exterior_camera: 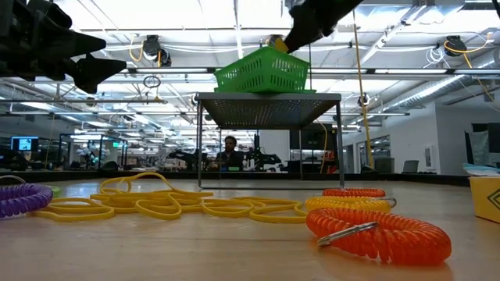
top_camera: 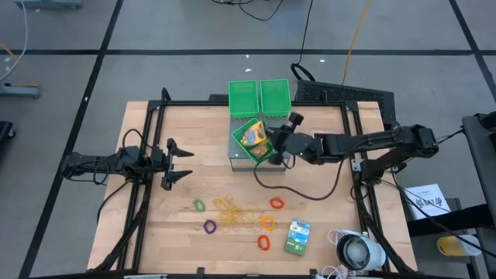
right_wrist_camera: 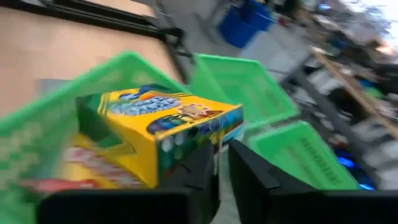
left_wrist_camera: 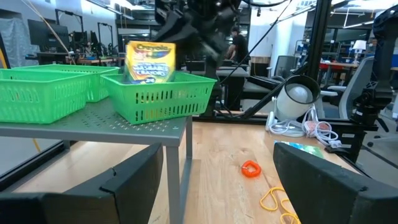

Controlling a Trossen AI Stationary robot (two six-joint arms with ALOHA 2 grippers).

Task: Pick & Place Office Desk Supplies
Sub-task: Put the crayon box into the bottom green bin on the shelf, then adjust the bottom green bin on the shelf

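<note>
The yellow-green crayon box [top_camera: 254, 137] [left_wrist_camera: 149, 62] [right_wrist_camera: 155, 130] stands tilted inside a green mesh bin [left_wrist_camera: 161, 102] on a grey raised shelf [left_wrist_camera: 93, 118]. My right gripper [top_camera: 273, 146] [right_wrist_camera: 224, 180] hovers at the box's upper corner, its fingers a narrow gap apart with the box's edge between them. My left gripper [top_camera: 182, 164] [left_wrist_camera: 217, 180] waits open at the table's left. On the table lie coloured rings, red [top_camera: 263, 242], orange [top_camera: 277, 203], green [top_camera: 199, 204] and purple [top_camera: 209, 226], tan rubber bands [top_camera: 232, 213] and a green-white packet [top_camera: 297, 237]. My right gripper stands slanting down from the table's right, with one finger [right_wrist_camera: 193, 180] right beside the crayon box's upper corner [right_wrist_camera: 214, 146]. I cannot tell whether that finger touches the box. The box rests inside the bin.
Two more green mesh bins [top_camera: 242, 95] [top_camera: 274, 95] sit on the shelf behind the one with the box. A white round device with cables [top_camera: 358, 252] lies at the near right corner. Black frame rails run along the table's left and right sides.
</note>
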